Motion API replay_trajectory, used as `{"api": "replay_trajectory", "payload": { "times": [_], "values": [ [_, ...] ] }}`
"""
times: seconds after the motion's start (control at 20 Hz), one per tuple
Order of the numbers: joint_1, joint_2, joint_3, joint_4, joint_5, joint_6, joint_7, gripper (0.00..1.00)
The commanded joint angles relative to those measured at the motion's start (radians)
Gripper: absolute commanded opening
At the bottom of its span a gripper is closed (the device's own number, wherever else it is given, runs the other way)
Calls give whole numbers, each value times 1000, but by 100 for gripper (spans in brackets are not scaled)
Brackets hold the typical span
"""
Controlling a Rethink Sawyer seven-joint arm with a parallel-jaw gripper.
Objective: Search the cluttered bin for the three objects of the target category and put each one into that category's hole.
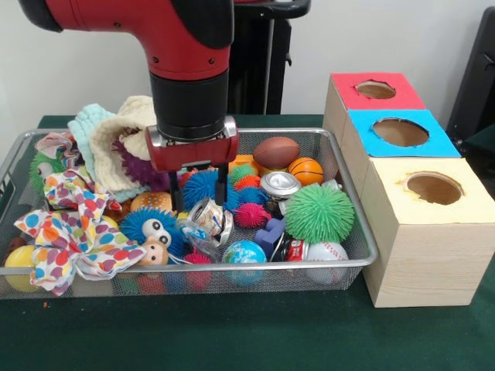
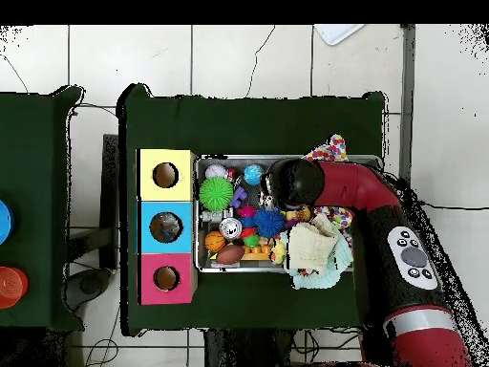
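The silver mesh bin point(image 1: 370, 249) is full of toys and cloths. My gripper point(image 1: 199, 202) hangs inside its middle, open, both dark fingers in front of a blue spiky ball point(image 1: 203, 188). Just below the fingertips lies a wrinkly see-through plastic bag point(image 1: 207, 221); I cannot tell whether they touch it. I cannot make out any other bag. The red-topped hole point(image 1: 376, 90) is on the farthest box at the right and also shows in the overhead view point(image 2: 166, 278). There the arm's wrist point(image 2: 291, 182) hides the gripper.
A metal can point(image 1: 280, 184), a green spiky ball point(image 1: 319, 212), a football point(image 1: 276, 152) and a basketball point(image 1: 306, 171) lie right of the gripper. Knitted cloths point(image 1: 116, 139) and a polka-dot cloth point(image 1: 66, 232) fill the left. The blue-topped hole point(image 1: 401, 132) and the yellow-topped hole point(image 1: 434, 188) stand nearer.
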Motion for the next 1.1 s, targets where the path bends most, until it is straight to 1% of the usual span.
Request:
{"api": "replay_trajectory", "payload": {
  "times": [0.05,0.2,0.3,0.4,0.5,0.7,0.8,0.9,0.95,1.0,1.1],
  "values": [
    [-38,76,62,43,-69,-21,-108,100],
    [-44,154,64,-17,-101,-82,-112,100],
    [-38,192,58,-56,-124,-107,-105,100],
    [-31,195,54,-64,-133,-105,-95,100],
    [-31,190,54,-56,-139,-100,-90,100],
    [-41,176,60,-10,-140,-104,-80,100],
    [-36,166,74,38,-122,-96,-64,100],
    [-32,119,89,118,-98,-111,-26,100],
    [-23,97,93,147,-83,-97,-9,100],
    [-20,78,99,171,-77,-104,2,100],
    [-8,63,94,187,-70,-94,23,100]
  ]
}}
